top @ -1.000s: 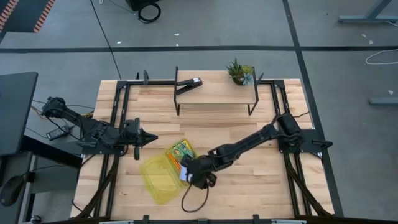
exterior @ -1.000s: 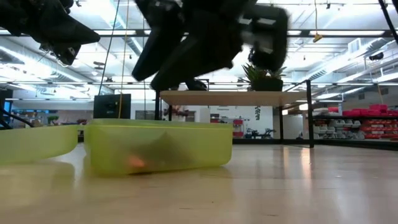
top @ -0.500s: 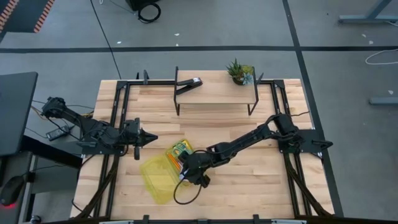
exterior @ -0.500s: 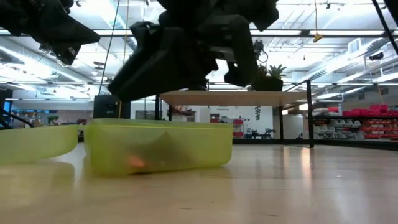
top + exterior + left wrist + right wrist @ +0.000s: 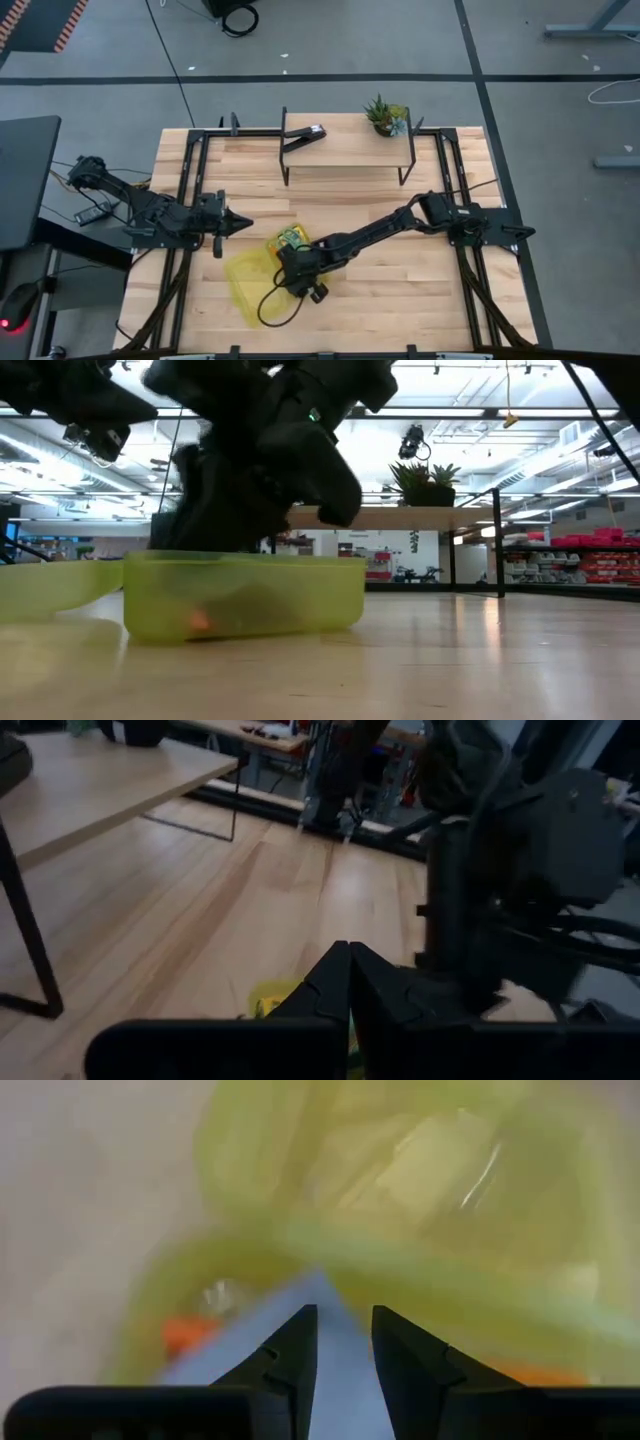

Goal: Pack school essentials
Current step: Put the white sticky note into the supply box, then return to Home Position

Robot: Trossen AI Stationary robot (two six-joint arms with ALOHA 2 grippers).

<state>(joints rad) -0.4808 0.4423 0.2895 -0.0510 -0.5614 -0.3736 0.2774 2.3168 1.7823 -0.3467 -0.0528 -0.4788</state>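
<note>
A translucent yellow-green box lies open on the table, its lid folded out beside the tray. Inside the tray are an orange item and a small yellow-green printed box. My right gripper hangs over the tray, slanting down, part open above the pale blue notepad. In the low view it is a dark mass above the tray's rim. My left gripper waits shut at the table's left, holding nothing. My right gripper has the pale blue notepad in the tray beneath its two parted fingers, coming slanting down from the table's right. One corner of the pad sticks out past the fingertips in the tray.
A low wooden shelf stands at the far edge with a black stapler and a potted plant on it. A black cable loop trails from my right wrist over the lid. Bare wood lies near right.
My right gripper has gone toward the table's left edge and down, from beside the box to over its tray, rolling about its own line as it went. The box has shifted slightly to the left.
</note>
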